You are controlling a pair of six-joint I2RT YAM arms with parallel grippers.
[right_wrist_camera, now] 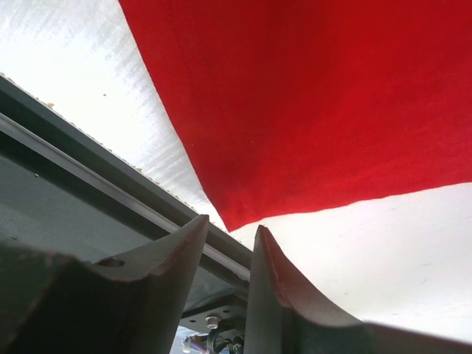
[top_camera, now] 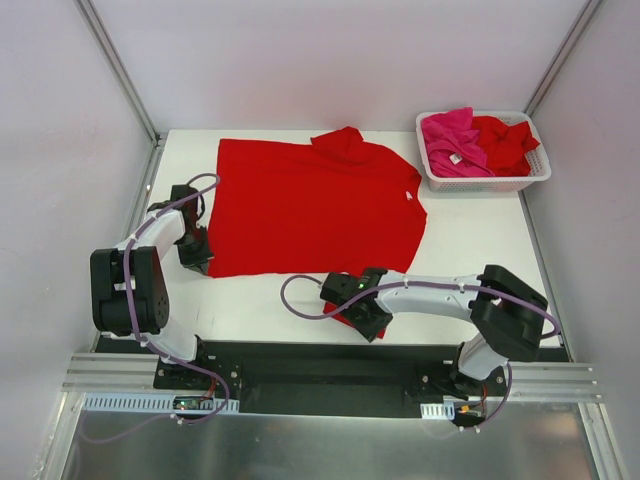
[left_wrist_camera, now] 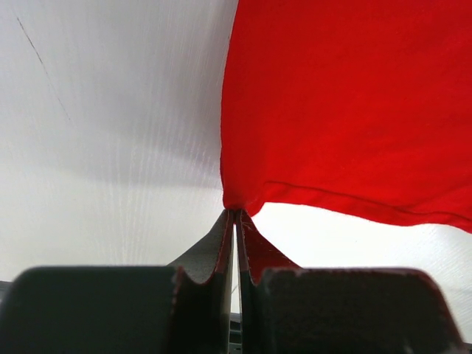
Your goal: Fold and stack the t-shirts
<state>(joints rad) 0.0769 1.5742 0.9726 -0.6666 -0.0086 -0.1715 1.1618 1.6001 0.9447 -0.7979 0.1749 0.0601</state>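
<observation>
You see the red t-shirt [top_camera: 310, 205] lying spread in the middle of the table [top_camera: 480, 260]. Your left gripper [left_wrist_camera: 234, 214], at 8 o'clock, has its jaws pressed together on the hem corner. Your right gripper [right_wrist_camera: 230, 225], at 6 o'clock, has its jaws a little spread, with a red cloth corner just before the tips, not gripped. At 2 o'clock the basket [top_camera: 535, 175] holds a pink t-shirt [top_camera: 450, 135] and a second red t-shirt [top_camera: 505, 140]. The white neck label [top_camera: 455, 158] of the pink one is too small to read.
</observation>
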